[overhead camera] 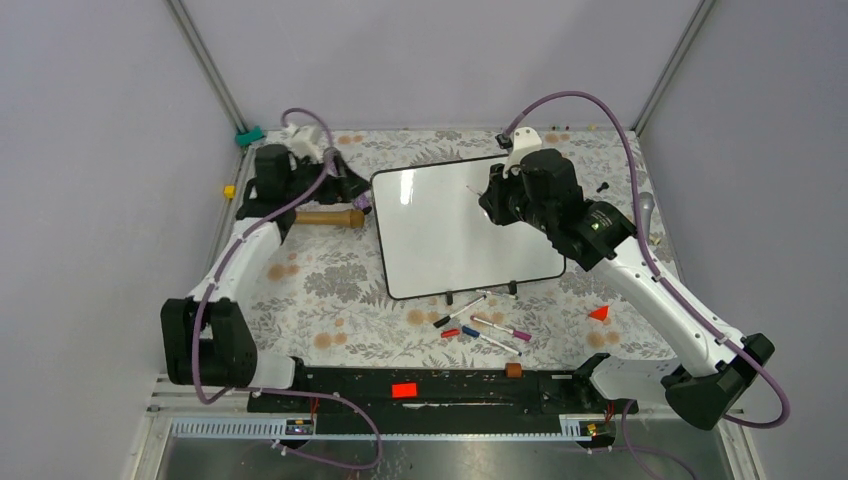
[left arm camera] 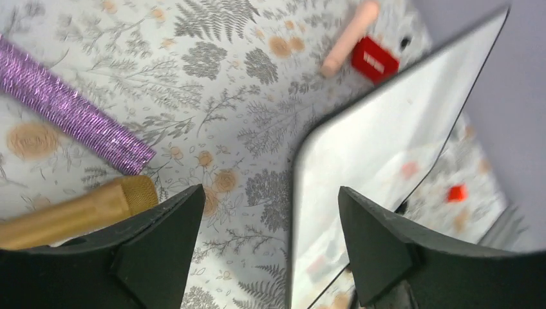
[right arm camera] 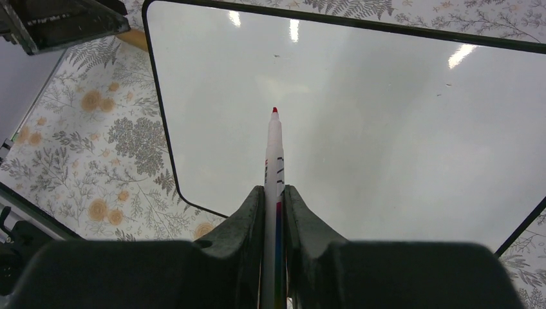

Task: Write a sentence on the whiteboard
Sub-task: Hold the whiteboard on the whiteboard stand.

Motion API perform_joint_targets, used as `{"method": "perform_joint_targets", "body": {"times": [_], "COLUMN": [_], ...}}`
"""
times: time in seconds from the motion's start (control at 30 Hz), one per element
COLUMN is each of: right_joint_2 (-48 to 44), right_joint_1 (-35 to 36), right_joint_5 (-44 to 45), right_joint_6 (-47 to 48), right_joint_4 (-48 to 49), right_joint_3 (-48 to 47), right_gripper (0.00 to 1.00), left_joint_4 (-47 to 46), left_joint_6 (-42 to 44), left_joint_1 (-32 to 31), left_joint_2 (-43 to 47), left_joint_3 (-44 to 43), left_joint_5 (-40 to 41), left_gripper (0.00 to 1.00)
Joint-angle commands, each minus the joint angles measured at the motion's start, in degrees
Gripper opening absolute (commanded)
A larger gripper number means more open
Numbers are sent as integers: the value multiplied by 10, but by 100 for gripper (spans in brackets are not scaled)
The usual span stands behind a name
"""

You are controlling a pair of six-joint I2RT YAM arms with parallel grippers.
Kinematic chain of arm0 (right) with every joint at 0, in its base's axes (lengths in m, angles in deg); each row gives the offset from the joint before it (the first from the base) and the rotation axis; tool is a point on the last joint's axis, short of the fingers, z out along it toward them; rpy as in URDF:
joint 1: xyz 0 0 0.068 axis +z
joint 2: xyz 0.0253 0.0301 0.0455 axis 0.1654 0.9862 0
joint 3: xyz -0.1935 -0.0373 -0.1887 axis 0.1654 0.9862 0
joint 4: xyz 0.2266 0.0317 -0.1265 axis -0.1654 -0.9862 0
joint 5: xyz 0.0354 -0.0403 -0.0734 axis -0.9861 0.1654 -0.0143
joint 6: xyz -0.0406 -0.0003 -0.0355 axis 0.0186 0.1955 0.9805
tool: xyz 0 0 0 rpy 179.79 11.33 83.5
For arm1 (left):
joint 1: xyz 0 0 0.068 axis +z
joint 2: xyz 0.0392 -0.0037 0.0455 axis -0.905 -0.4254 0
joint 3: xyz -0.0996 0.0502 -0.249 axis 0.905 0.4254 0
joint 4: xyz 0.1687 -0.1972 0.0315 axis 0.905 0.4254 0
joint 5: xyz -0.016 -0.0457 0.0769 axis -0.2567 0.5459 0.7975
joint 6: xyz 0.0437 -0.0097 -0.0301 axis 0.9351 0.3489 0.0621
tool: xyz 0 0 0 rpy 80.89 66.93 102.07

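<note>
Right gripper [right arm camera: 274,193] clamped on red-tipped marker [right arm camera: 275,148], tip over far half of whiteboard [right arm camera: 386,129], whiteboard propped at a slant on table [overhead camera: 330,290], left gripper [left arm camera: 269,193] spread wide beside whiteboard's left edge, loose markers [overhead camera: 480,328] near its front edge.

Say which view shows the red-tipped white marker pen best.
Right wrist view: the red-tipped white marker pen runs from the right claw to its tip. Top view shows a sliver; left wrist view, nothing.

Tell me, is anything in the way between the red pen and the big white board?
No, nothing I can see. The right gripper holds the marker with its red tip over a bare patch of the whiteboard. Whether the tip touches yet, I cannot tell.
</note>
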Motion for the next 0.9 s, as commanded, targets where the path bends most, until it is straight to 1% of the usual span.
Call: {"method": "perform_joint_targets", "body": {"times": [0.0,0.03,0.13,0.2,0.23,0.3,0.37,0.4,0.43,0.53,0.67,0.7,0.73,0.8,0.87], "right_joint_2": [-17,-16,-16,-16,-16,-16,-17,-17,-16,-16,-15,-16,-16,-16,-17], "right_joint_1": [3,3,3,3,3,3,3,3,3,3,3,3,3,3,3], "right_joint_5": [-9,-10,-12,-14,-15,-15,-16,-16,-16,-15,-12,-11,-8,-6,-3], "right_joint_6": [10,10,9,10,11,13,14,15,15,15,16,17,16,16,17], "right_joint_4": [19,19,19,19,19,19,19,20,20,19,19,19,19,19,20], "right_joint_3": [-3,-3,-5,-6,-6,-5,-5,-5,-5,-7,-8,-8,-8,-9,-11], "right_gripper": [0,0,0,0,0,0,0,0,0,0,0,0,0,0,0], "left_joint_4": [400,403,387,367,360,339,314,325,316,298,307,302,296,297,262], "left_joint_6": [310,312,276,260,252,223,177,158,147,135,182,175,161,135,94], "left_joint_1": [-95,-95,-78,-50,-26,24,68,82,86,88,87,88,90,100,117], "left_joint_2": [38,44,77,106,120,144,162,170,181,200,191,187,182,175,182], "left_joint_3": [-93,-89,-56,-21,-8,20,41,40,46,61,52,54,55,59,84], "left_joint_5": [251,250,248,224,213,172,140,143,140,142,143,152,154,135,110], "left_gripper": [74,71,71,72,73,97,99,99,99,98,76,82,97,98,99]}}
